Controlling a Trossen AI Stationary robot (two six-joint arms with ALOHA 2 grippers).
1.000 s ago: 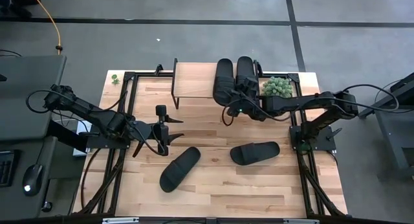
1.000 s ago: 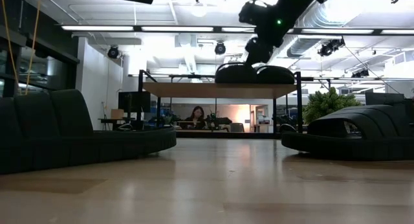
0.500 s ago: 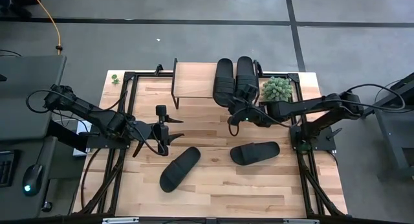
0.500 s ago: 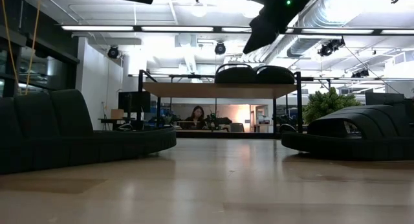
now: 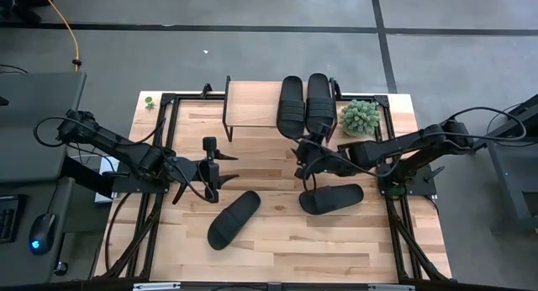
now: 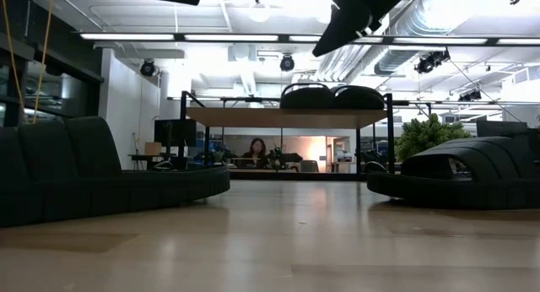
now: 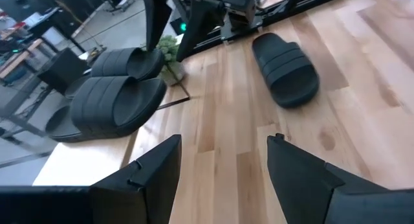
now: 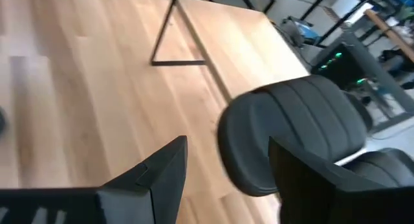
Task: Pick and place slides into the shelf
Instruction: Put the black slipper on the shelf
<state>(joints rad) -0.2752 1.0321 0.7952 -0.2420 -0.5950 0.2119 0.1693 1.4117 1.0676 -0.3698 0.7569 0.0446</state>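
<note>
Two slides [image 5: 304, 106] already sit side by side on the shelf [image 5: 252, 106] at the far side of the table [image 5: 277, 253], toward its right end; two more lie on the table, one near-centre [image 5: 234, 219] and one to its right [image 5: 331, 198]. My right gripper [image 5: 308, 166] hangs empty with fingers spread, in the gap between the shelf's near edge and the right-hand slide on the table, touching neither. My left gripper [image 5: 220, 167] waits over the left-middle of the table, fingers apart too, nothing in it. Step in hand, as I judge it: back the right arm off to rest, and go for the near-centre slide next with the left. To do it well I'd drop toward the near side, line the fingers across the wide ribbed strap rather than the flat sole, and close on the strap's arch so the slide hangs level. The plant [image 5: 359, 115] sits just right of the shelf, so I'd keep the carry path left of it. The free room on the shelf is its left half; I'd set this one down beside the left slide of the pair, parallel, toe pointing the same way, without nudging it. The near-centre slide looks closer to my left arm, so I'd take it with that arm.
</note>
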